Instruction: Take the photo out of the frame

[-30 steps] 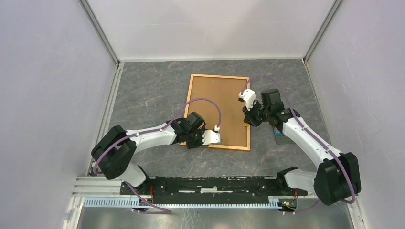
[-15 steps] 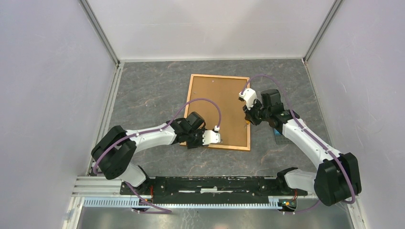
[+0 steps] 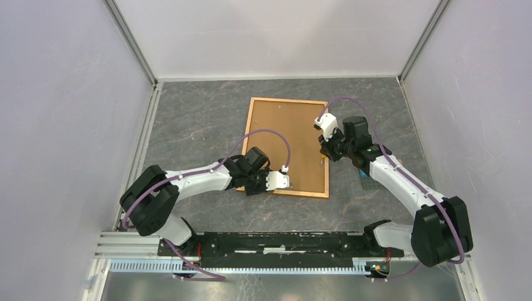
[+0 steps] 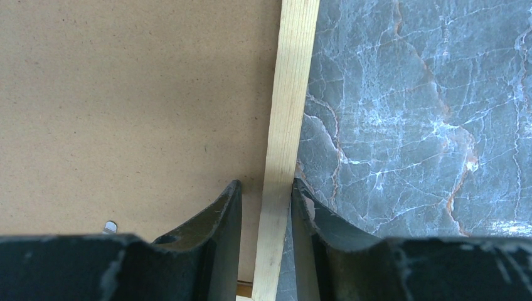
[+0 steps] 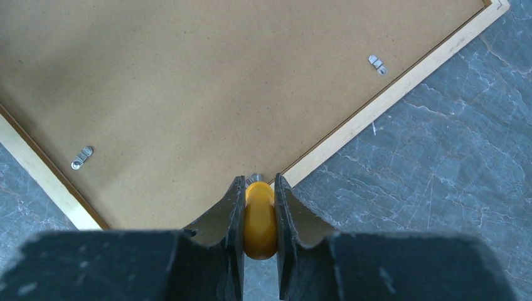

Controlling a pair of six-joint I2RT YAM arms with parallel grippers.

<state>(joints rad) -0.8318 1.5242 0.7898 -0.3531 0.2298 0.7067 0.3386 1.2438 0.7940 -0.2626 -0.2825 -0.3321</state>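
The frame [image 3: 285,135] lies face down on the marbled table, its brown fibreboard back up, so the photo is hidden. My left gripper [image 3: 276,187] sits at the near rail. In the left wrist view its fingers [image 4: 233,207] straddle the pale wooden moulding [image 4: 285,113], and the gripper [image 4: 265,188] is shut on that rail. My right gripper [image 3: 325,155] hovers over the frame's right rail, shut on a yellow-handled tool [image 5: 259,216]. The tool's metal tip [image 5: 254,178] touches the back beside the moulding [image 5: 389,97].
Small metal turn clips [image 5: 82,157] [image 5: 376,63] hold the fibreboard back in the frame; another clip [image 4: 110,226] shows near my left fingers. A small grey baseplate [image 3: 368,179] lies partly under the right arm. White walls close the table on three sides.
My right gripper has shifted slightly toward the far end along the frame's right rail, still holding the yellow tool. The left gripper and the frame have not moved.
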